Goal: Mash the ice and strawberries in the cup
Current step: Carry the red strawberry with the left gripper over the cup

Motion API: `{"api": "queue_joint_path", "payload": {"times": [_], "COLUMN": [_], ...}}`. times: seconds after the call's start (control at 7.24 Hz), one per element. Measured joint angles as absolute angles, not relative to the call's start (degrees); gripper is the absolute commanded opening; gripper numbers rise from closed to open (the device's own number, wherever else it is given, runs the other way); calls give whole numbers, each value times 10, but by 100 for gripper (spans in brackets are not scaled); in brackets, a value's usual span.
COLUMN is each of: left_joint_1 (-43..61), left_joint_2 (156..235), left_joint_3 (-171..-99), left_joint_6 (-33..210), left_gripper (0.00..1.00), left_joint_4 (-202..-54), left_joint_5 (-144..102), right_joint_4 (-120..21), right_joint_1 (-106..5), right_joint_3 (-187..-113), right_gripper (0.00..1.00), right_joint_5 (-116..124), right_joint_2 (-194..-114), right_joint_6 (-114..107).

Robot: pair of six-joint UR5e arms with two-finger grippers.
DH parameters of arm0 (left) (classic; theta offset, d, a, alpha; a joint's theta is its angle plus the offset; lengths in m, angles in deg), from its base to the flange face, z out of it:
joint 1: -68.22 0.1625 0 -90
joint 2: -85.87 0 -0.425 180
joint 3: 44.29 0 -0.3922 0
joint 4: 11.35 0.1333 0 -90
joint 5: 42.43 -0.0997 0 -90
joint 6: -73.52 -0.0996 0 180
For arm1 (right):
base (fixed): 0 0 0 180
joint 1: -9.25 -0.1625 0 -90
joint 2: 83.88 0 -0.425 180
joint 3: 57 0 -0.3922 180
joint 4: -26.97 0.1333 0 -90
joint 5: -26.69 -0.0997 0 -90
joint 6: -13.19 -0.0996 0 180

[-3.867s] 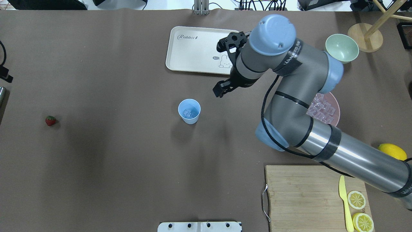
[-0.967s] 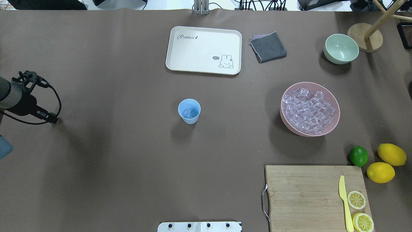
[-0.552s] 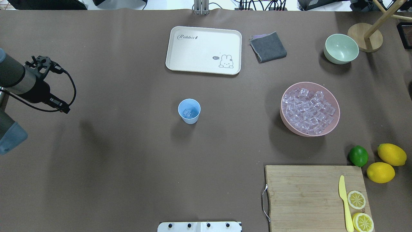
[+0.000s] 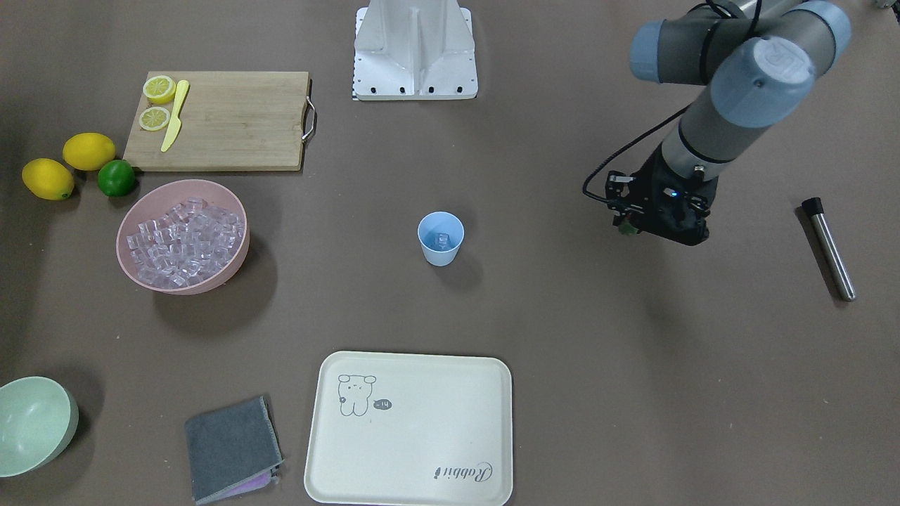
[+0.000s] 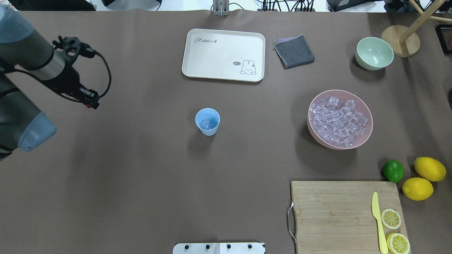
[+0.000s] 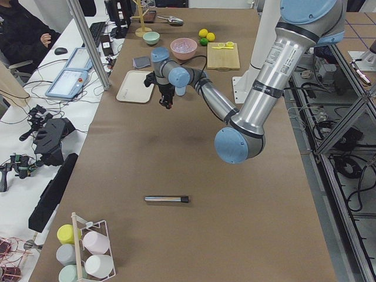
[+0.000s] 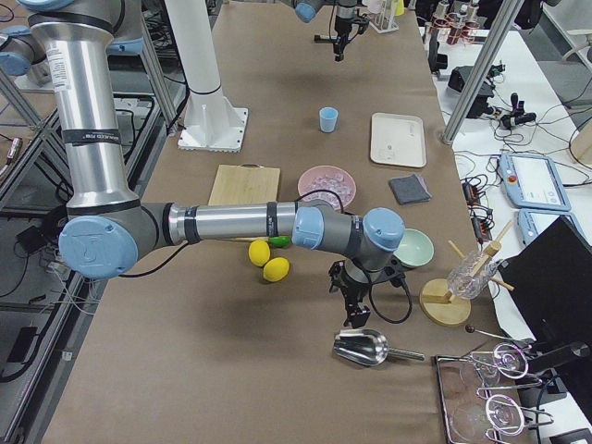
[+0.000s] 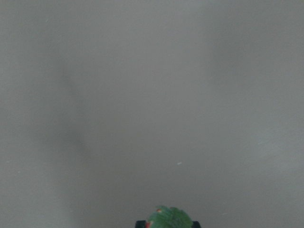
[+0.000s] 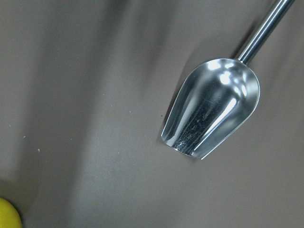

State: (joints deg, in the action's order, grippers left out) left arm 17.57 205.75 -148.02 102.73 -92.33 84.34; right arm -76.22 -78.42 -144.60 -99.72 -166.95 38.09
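The light-blue cup [image 5: 207,121] stands upright mid-table with a few ice cubes [image 5: 206,123] inside; it also shows in the front view [image 4: 441,239]. More ice [image 5: 339,119] fills the pink bowl [image 5: 316,138]. My left gripper [image 5: 92,104] is shut on the strawberry [image 4: 625,228] and holds it above the table, well to the left of the cup. The berry's green top [image 8: 169,219] shows at the bottom edge of the left wrist view. My right gripper [image 7: 351,307] hangs over a metal scoop [image 9: 213,109] off to the right; I cannot tell whether it is open or shut.
A metal rod with a black end [image 4: 830,247] lies at the table's left end. A cream tray [image 5: 223,54], grey cloth [image 5: 294,51] and pale-green bowl [image 5: 374,53] sit at the back. A cutting board [image 5: 335,211] with a knife and lemon slices, a lime [image 5: 393,170] and lemons sit front right.
The right arm has left the overhead view. The left gripper closed on the strawberry at the table's left, lifted it and is carrying it back and to the right.
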Motion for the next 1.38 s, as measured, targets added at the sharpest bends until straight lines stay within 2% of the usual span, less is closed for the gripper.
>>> {"api": "queue_joint_path", "payload": {"times": [0.28, 0.69, 1.38], "left_joint_1": [210, 240, 293], "left_joint_2": [2116, 2158, 2212], "left_joint_3": [-1474, -1454, -1329], "left_joint_6": [1050, 1060, 1117], "left_gripper": [0, 0, 1], "left_joint_4": [-912, -934, -1090], "left_joint_5": [842, 841, 784], "right_joint_4": [-759, -742, -729], "right_joint_1": [-793, -796, -796], "right_joint_3": [-1440, -1438, -1443], "right_gripper": [99, 99, 99], "right_joint_5": [-998, -999, -999], "right_joint_2": [-1669, -1670, -1669], "right_joint_6": [382, 381, 381]}}
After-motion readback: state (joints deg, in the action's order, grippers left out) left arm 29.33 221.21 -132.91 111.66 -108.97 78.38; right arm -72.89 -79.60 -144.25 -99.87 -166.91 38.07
